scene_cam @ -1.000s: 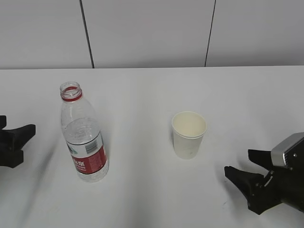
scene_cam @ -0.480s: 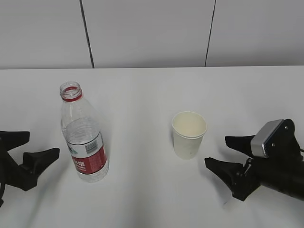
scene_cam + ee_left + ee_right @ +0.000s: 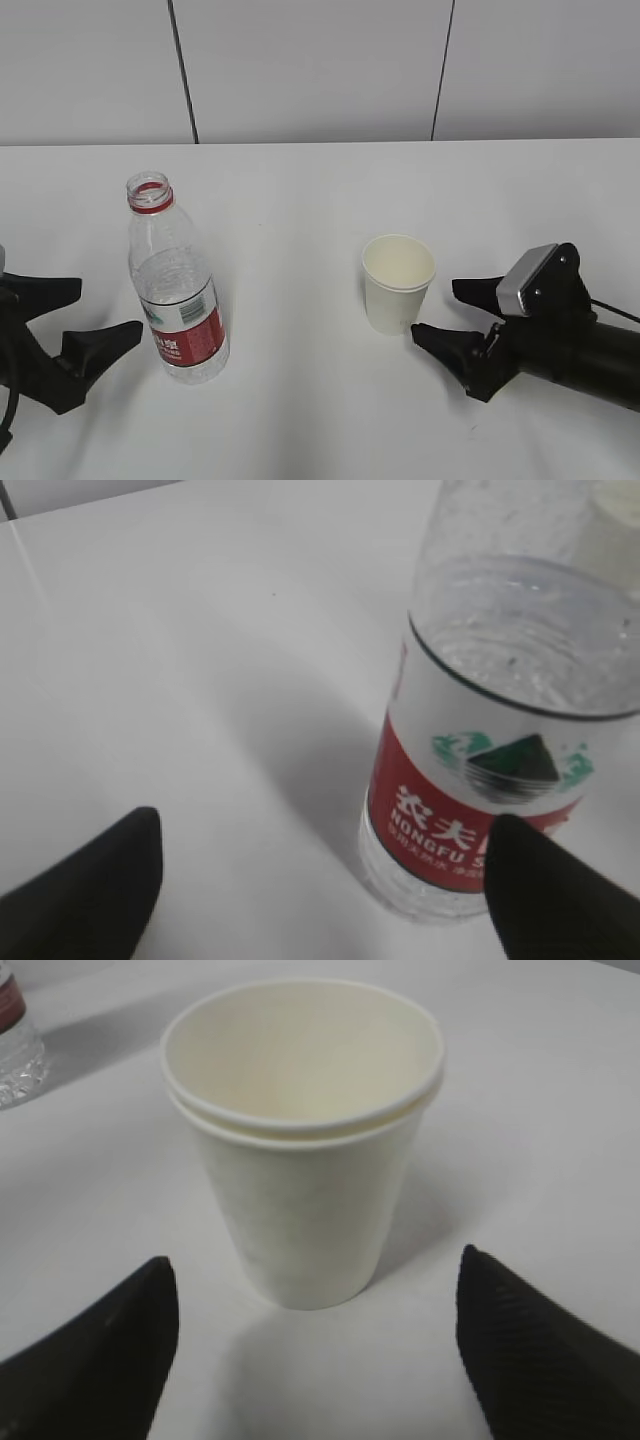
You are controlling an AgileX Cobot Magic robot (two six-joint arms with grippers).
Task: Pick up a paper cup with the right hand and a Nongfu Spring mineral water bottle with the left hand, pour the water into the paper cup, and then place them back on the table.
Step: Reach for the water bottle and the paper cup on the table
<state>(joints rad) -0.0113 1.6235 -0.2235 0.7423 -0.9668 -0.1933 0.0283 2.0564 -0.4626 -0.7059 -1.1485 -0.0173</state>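
Left hand [image 3: 85, 315] and right hand [image 3: 448, 312], jaws spread and holding nothing, are low over the table [image 3: 320, 190]; uncapped Nongfu Spring mineral water bottle [image 3: 176, 285] stands just right of the left hand, paper cup [image 3: 398, 283] just beside the right.

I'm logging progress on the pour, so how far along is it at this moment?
Nothing finished yet. The cap is already off the Nongfu Spring bottle, which stands upright on the table, part full. The paper cup stands empty. In hand: the left gripper and the right gripper are open, close beside their targets, touching neither. Left: both grasps, the pour, setting down.
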